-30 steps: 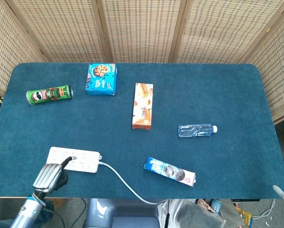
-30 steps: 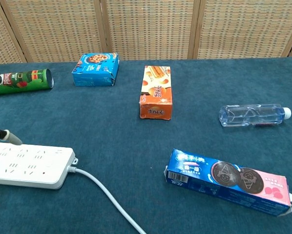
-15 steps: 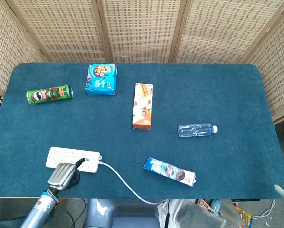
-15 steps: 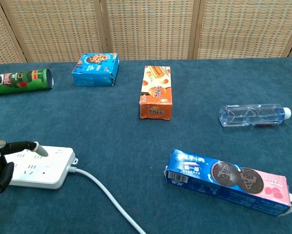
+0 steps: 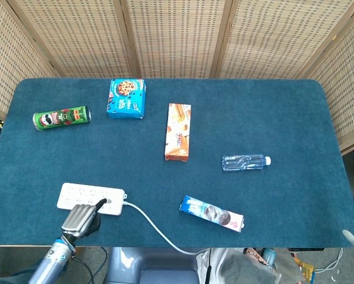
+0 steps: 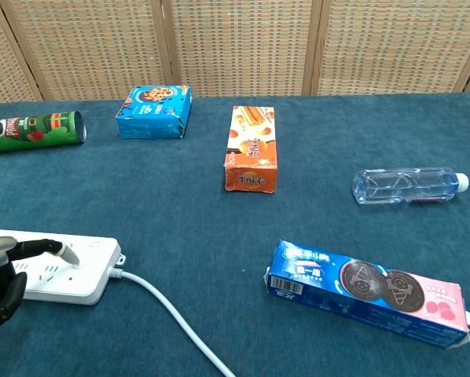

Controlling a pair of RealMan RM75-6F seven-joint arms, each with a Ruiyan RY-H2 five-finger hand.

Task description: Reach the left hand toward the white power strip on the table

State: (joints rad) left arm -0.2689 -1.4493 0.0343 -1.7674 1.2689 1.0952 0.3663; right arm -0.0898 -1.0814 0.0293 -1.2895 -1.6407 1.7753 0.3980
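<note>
Your left hand point(image 5: 80, 218) sits at the near left edge of the counter point(image 5: 272, 118), its fingers point(image 6: 50, 247) stretched over the top of the white power strip point(image 5: 89, 199); you cannot tell whether they press it, and nothing is gripped. The strip lies flat at the front left, its white cable point(image 5: 156, 231) trailing off the near edge. Farther back lie a green chip can point(image 5: 61, 118) and a blue cookie box point(image 5: 126, 98), then an orange biscuit box point(image 5: 177, 131). A blue cookie pack point(image 5: 212, 213) lies near the front, a water bottle point(image 5: 245, 161) beyond it. Your right hand's fingertips show at the right edge.
</note>
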